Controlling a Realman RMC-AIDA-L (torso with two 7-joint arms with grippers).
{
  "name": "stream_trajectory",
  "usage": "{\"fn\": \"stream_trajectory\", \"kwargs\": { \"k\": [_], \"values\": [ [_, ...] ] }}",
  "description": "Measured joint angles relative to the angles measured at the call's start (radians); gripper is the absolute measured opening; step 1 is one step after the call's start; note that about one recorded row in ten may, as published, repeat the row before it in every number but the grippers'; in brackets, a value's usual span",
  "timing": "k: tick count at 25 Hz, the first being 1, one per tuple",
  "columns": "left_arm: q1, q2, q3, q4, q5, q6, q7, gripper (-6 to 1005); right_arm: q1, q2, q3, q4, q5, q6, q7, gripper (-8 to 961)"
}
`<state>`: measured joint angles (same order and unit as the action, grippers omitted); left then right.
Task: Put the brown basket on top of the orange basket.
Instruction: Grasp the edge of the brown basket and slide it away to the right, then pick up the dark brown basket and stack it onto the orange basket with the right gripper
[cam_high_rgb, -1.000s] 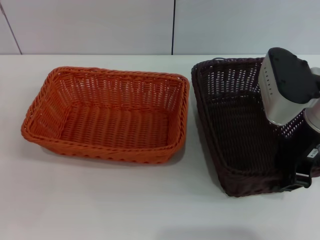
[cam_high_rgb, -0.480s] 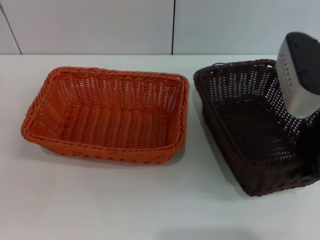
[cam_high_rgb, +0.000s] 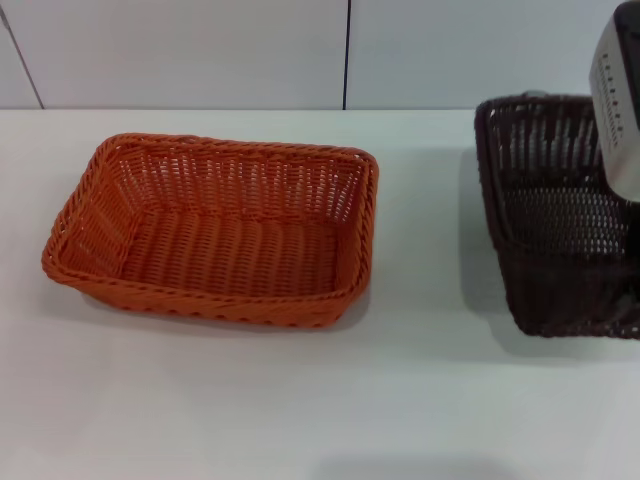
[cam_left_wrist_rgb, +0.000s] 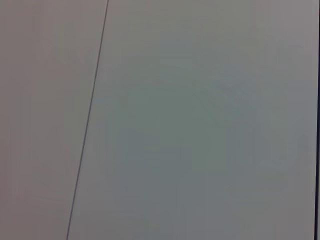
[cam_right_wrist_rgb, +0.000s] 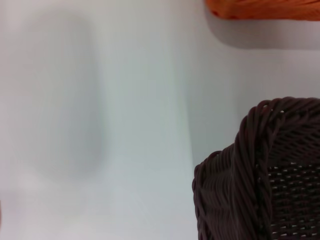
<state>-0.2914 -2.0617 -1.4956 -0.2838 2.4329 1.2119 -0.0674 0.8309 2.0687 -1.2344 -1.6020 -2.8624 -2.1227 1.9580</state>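
Note:
The orange basket (cam_high_rgb: 232, 152) stands empty on the white table, left of centre in the head view; its edge also shows in the right wrist view (cam_right_wrist_rgb: 260, 7). The brown basket (cam_high_rgb: 560, 225) is at the far right, tilted and raised off the table, with its shadow beneath it. It hangs from my right arm (cam_high_rgb: 620, 110), whose grey housing covers the basket's far right corner; the gripper itself is hidden past the picture's edge. One corner of the brown basket fills part of the right wrist view (cam_right_wrist_rgb: 260, 175). A wide gap of table separates the two baskets. My left gripper is out of view.
The white table (cam_high_rgb: 300, 400) runs around both baskets. A pale panelled wall (cam_high_rgb: 200, 50) with a dark vertical seam stands behind the table's back edge. The left wrist view shows only a pale panel with a seam (cam_left_wrist_rgb: 87, 125).
My right arm has moved right and up, carrying the brown basket away from the orange basket and off the table. The orange basket has not moved.

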Motion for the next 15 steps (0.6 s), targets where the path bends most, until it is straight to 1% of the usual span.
{"fn": "stream_trajectory", "kwargs": {
  "k": [6,11,15],
  "values": [
    [-0.004,0.000,0.000,0.009,0.001,0.000,-0.007,741,0.027,-0.002,-0.013,-0.092,-0.046,-0.015,0.000,132],
    [-0.005,0.000,0.000,0.011,0.001,0.000,-0.007,741,0.045,-0.002,-0.033,-0.152,-0.053,-0.008,-0.008,132],
    [-0.005,0.000,0.000,0.010,0.001,0.004,-0.007,741,0.065,-0.001,-0.048,-0.158,-0.054,0.008,-0.015,131]
  ]
}}
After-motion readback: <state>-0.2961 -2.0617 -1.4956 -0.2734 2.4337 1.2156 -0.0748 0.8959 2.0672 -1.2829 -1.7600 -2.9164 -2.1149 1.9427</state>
